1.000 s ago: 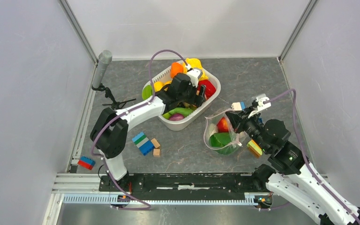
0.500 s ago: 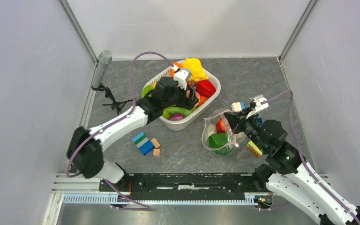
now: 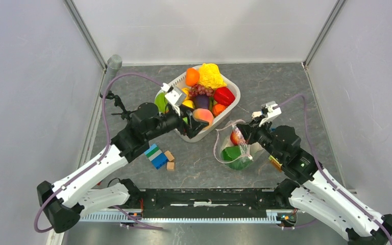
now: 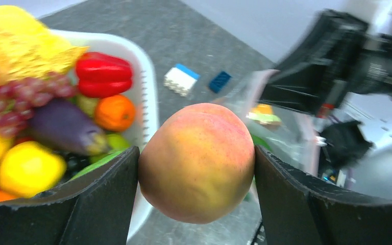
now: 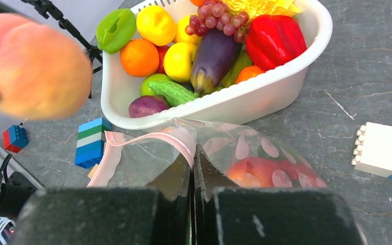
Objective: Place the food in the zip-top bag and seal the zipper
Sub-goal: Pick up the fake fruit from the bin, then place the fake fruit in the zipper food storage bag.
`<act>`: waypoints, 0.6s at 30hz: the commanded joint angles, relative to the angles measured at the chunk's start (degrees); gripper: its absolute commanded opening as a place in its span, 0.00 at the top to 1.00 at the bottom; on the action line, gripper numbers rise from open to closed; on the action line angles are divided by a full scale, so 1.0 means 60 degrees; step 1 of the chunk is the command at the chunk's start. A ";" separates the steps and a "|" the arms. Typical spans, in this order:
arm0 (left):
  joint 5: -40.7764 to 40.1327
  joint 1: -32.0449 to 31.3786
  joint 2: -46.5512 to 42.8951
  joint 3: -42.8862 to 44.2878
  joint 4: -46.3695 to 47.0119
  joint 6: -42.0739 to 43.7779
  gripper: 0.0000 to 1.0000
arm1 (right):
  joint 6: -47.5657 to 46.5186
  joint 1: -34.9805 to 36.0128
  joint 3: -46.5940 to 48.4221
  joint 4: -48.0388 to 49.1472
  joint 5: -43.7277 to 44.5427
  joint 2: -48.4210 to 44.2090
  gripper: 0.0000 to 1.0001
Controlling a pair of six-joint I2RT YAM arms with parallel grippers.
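Observation:
My left gripper (image 4: 196, 171) is shut on a peach-coloured toy fruit (image 4: 199, 148) and holds it in the air over the front edge of the white basket (image 3: 207, 133), left of the zip-top bag (image 3: 239, 151). More food fills the basket: a purple eggplant (image 5: 215, 51), a red pepper (image 5: 274, 37), grapes, yellow and orange fruits. My right gripper (image 5: 193, 154) is shut on the pink zipper (image 5: 132, 139) and holds the bag's mouth up and open towards the basket. Red and green food (image 3: 237, 152) lies inside the bag.
Blue-green and tan building blocks (image 3: 158, 155) lie on the table in front of the basket. A white-and-blue block (image 5: 383, 150) lies right of the bag, and a red-blue one (image 5: 14, 138) far left. A microphone on a small tripod (image 3: 115, 102) stands at the left wall.
My left arm has drawn back out of the basket with the peach-coloured fruit in its grip and carried it to the basket's front edge. My right gripper has shifted the bag slightly left.

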 commanded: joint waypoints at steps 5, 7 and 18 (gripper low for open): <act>0.0352 -0.2483 -0.0023 0.0412 -0.0377 0.0065 0.49 | 0.0118 0.0009 0.0262 0.0474 -0.0165 0.0332 0.97; 0.0033 -0.2884 0.0286 0.0464 -0.0357 0.0194 0.49 | 0.0099 0.0009 0.0313 0.0452 -0.0163 0.0315 0.97; -0.3005 -0.3783 0.2621 0.1711 -0.0644 0.0135 0.33 | 0.0024 0.0017 0.0518 0.0392 -0.0498 0.0016 0.96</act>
